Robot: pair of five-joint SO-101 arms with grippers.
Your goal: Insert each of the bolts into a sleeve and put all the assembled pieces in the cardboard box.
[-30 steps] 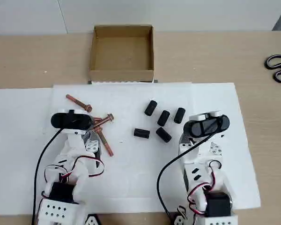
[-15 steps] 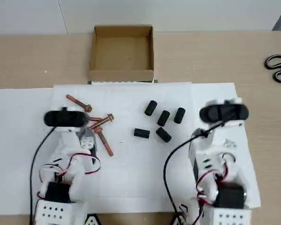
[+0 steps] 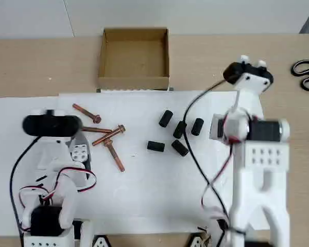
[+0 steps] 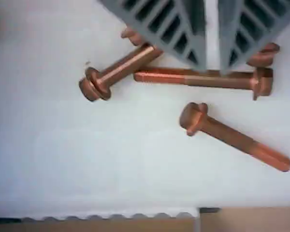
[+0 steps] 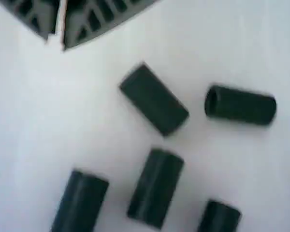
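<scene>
both arms have lifted and swung outward: left gripper (image 4: pixel 212 67) over the copper bolts (image 4: pixel 198 78), right gripper (image 5: pixel 57 42) over the black sleeves (image 5: pixel 154 99), jaws nearly closed, empty. cardboard box (image 3: pixel 134 82) empty; no grasp begun.

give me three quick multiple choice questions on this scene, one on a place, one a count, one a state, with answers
1. Where do the bolts lie?
A on the white paper
B in a bowl
C on a plate

2. How many sleeves are there?
A three
B five
C seven

3. The cardboard box is:
A empty
B half full
C lidded

Answers:
1 A, the left wrist view shows all five on the sheet.
2 B, five black cylinders lie in a loose cluster.
3 A, its bare floor shows, with nothing inside.
</scene>
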